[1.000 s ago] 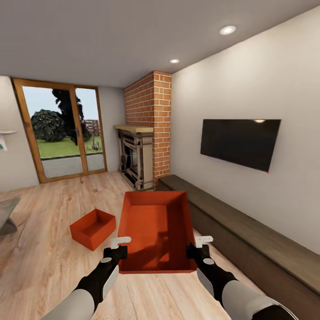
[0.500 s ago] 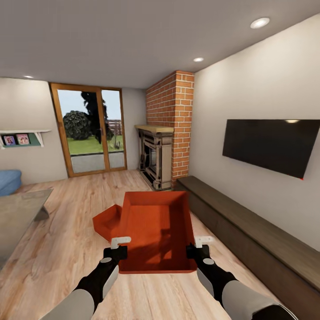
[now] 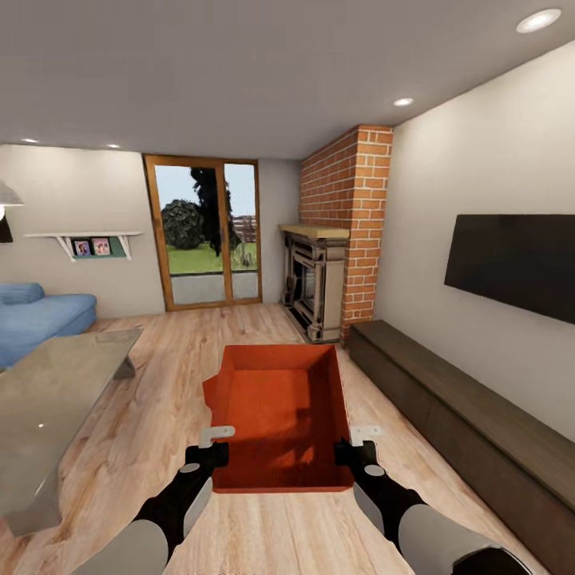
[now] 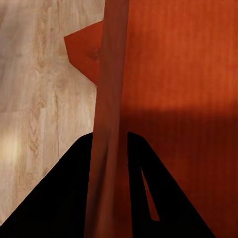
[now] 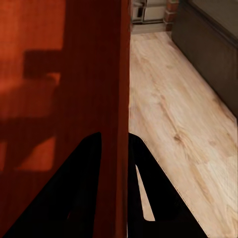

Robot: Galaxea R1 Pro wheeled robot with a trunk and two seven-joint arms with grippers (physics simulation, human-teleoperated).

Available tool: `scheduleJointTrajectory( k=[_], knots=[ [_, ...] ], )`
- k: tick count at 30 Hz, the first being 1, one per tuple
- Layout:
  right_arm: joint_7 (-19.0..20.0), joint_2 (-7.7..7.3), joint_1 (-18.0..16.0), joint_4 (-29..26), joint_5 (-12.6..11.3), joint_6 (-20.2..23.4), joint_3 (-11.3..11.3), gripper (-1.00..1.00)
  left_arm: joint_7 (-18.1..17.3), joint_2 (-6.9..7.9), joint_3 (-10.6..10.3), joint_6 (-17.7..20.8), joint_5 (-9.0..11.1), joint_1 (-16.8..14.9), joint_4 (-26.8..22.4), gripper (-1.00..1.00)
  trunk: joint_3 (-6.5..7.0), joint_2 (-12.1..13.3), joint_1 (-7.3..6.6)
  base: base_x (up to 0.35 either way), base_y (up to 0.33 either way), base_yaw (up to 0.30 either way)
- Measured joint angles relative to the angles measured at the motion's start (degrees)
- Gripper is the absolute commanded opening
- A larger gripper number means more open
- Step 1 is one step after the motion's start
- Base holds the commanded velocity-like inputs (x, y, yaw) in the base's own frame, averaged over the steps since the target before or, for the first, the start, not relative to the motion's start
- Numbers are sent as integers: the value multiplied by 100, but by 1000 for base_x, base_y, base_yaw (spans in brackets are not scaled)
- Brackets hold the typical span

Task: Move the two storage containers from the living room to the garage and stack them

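Nearest, two black-sleeved arms reach forward over the light wood-plank floor (image 3: 152,375). The left pincer (image 3: 209,447) is clamped on the left wall of an orange-red storage container (image 3: 279,415), and the right pincer (image 3: 358,444) is clamped on its right wall; in each wrist view that thin wall runs between the dark fingers. The container is held up above the floor, open side up. Just beyond its far left corner, a second orange-red container (image 3: 211,392) peeks out, lying on the floor. Farther left stand a glass table (image 3: 56,399) and a blue sofa (image 3: 40,315). Right, a long dark bench (image 3: 447,415) runs under a black TV (image 3: 515,263). Beyond stand the brick fireplace (image 3: 335,239) and a glass door (image 3: 208,231). No readable writing anywhere.
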Motion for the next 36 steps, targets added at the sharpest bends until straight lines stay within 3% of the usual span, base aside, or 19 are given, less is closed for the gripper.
scheduleJointTrajectory(
  k=[3,9,23,36],
  knots=[
    [36,5,-3,141,-43,-8,-43,-100,52,16,-169,92,118,2,33,-100,0,0,0,0,0,300],
    [73,13,-2,276,-31,-178,-126,-100,48,30,-269,50,127,2,54,-100,0,0,0,0,0,300],
    [60,24,-2,305,-36,-201,-108,-100,35,34,-247,0,136,4,101,-100,0,1,0,0,0,293],
    [60,24,-2,303,-22,-200,-119,-100,37,31,-244,0,133,3,105,-100,0,1,0,0,0,31]
  ],
)
